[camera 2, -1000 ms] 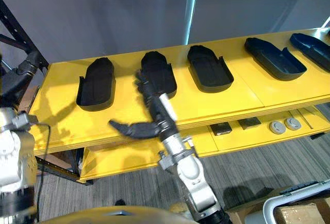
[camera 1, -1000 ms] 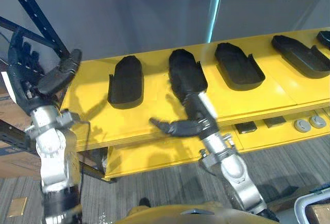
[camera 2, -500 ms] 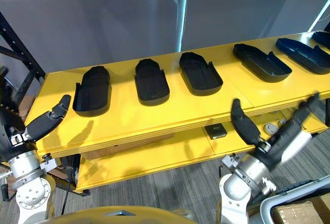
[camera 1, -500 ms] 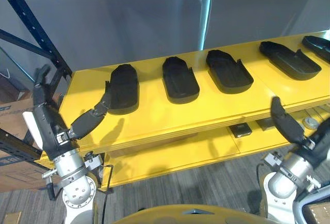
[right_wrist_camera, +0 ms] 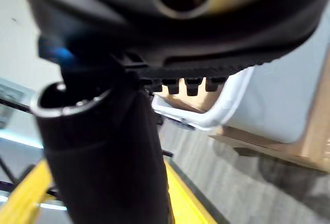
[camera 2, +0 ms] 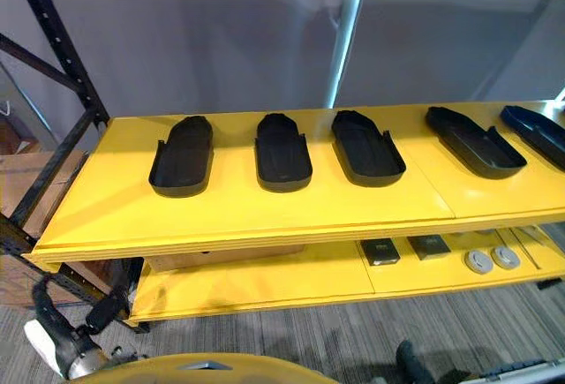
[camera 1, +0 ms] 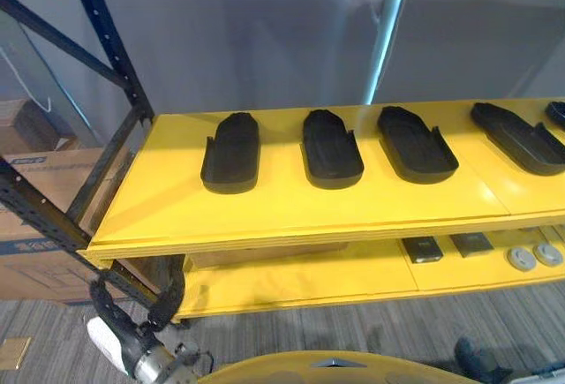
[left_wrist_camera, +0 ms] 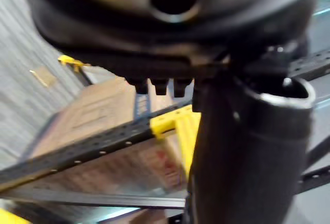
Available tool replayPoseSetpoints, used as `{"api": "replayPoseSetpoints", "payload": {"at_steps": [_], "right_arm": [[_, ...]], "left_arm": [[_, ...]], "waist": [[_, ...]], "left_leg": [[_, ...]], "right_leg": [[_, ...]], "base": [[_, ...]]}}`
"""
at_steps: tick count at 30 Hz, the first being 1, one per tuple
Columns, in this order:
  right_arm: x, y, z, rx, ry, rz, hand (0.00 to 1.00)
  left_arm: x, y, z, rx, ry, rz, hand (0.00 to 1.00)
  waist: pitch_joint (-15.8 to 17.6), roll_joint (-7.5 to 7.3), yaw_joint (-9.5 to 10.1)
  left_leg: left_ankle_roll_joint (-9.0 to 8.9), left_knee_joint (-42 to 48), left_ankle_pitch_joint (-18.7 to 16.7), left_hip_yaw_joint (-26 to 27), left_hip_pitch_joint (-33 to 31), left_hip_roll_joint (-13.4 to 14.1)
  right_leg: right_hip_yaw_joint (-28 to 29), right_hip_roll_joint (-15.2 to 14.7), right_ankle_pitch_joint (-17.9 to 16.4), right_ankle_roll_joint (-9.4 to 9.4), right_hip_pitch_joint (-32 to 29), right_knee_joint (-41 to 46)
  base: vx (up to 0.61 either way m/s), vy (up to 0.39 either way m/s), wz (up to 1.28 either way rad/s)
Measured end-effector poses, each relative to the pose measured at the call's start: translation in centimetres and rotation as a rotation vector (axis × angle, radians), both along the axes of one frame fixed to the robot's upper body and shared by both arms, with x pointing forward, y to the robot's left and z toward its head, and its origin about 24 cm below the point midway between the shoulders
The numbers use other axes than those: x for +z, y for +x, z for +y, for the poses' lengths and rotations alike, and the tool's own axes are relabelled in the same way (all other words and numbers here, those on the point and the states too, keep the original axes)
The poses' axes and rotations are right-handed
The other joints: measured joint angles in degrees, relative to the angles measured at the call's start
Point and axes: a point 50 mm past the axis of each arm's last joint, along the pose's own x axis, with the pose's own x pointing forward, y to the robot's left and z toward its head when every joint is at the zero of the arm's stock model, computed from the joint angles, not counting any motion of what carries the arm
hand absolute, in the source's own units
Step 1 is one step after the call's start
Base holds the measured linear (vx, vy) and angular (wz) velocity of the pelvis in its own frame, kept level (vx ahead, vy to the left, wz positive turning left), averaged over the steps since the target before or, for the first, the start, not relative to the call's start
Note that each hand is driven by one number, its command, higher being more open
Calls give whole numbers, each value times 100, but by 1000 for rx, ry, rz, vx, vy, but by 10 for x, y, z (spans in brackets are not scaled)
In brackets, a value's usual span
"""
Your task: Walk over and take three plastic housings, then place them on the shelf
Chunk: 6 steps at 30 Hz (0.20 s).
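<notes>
A: Black plastic housings, three in a row on the yellow top shelf (camera 1: 265,216): left housing (camera 1: 231,150), middle housing (camera 1: 331,147), third housing (camera 1: 417,144). Held by nothing.

B: Lying which way?

A: Long axes front to back across the board, open sides up, rounded ends toward the wall. Apart from one another and set back from the front edge.

B: And the hands?

A: Left hand (camera 1: 115,340) low at the lower left, beneath the shelf's front edge, slack and empty. Right hand (right_wrist_camera: 103,152) low on the other side, fully open.

B: So up and ahead for any reach?

A: Yes, up over the front edge, then forward along each long axis. Left hand nearer the left housing, right hand nearer the third, middle housing about even between them.

B: Room to move?

A: Plenty of bare board in front of all three and beside the left housing. Dark rack post (camera 1: 106,40) at the left corner, worth keeping clear of. More housings (camera 1: 521,137) farther right, well apart. Lower shelf (camera 1: 309,278) just under the edge, easy to knock on a rising reach.

B: Progress?

A: Probably placed already, judging by three on the shelf.
</notes>
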Motion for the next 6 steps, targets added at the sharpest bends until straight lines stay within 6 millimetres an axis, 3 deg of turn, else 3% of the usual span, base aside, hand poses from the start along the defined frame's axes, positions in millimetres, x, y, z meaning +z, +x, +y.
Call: {"api": "replayPoseSetpoints", "payload": {"at_steps": [4,6], "right_arm": [[-23,-12,14,-4,251,-7,100],[-34,-17,25,23,430,-19,100]], "left_arm": [[-31,-25,-2,-8,-100,229,100],[-41,-29,15,113,-159,280,100]], "waist": [[44,-72,26],[60,-150,127]], "left_leg": [[-4,-4,1,-118,-2,-25],[-33,-4,14,-156,16,-25]], "right_leg": [[-131,-37,-68,48,95,-7],[-188,-36,-61,61,170,-23]], "base": [[45,1,16],[52,-7,10]]}}
